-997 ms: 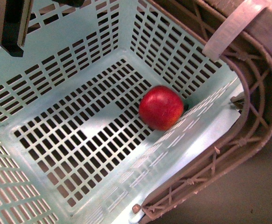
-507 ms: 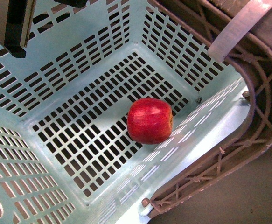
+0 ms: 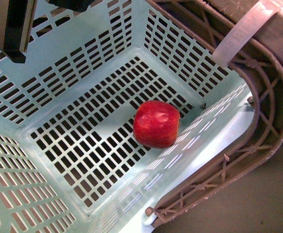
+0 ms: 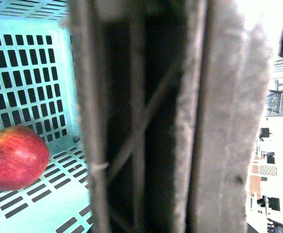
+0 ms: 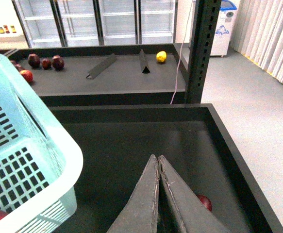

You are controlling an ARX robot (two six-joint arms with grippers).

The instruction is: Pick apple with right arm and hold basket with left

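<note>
Dark bin [image 5: 131, 141] behind; basket [image 3: 83, 58] cropped, apple [image 3: 156, 124] inside; handle [image 4: 199, 121] fills left wrist view.

The apple [image 3: 156, 124] is round, glossy and deep red with faint yellowish streaks, and it rests alone on the slotted floor of the basket [image 3: 73, 73], a little toward 4 o'clock from the floor's middle and just short of the wall on that side. The basket is large, pale mint-green plastic with rows of slots in its walls and floor, seen tilted from above. Its brown lattice handle [image 3: 272, 111] curves around the rim at 3 o'clock.
</note>
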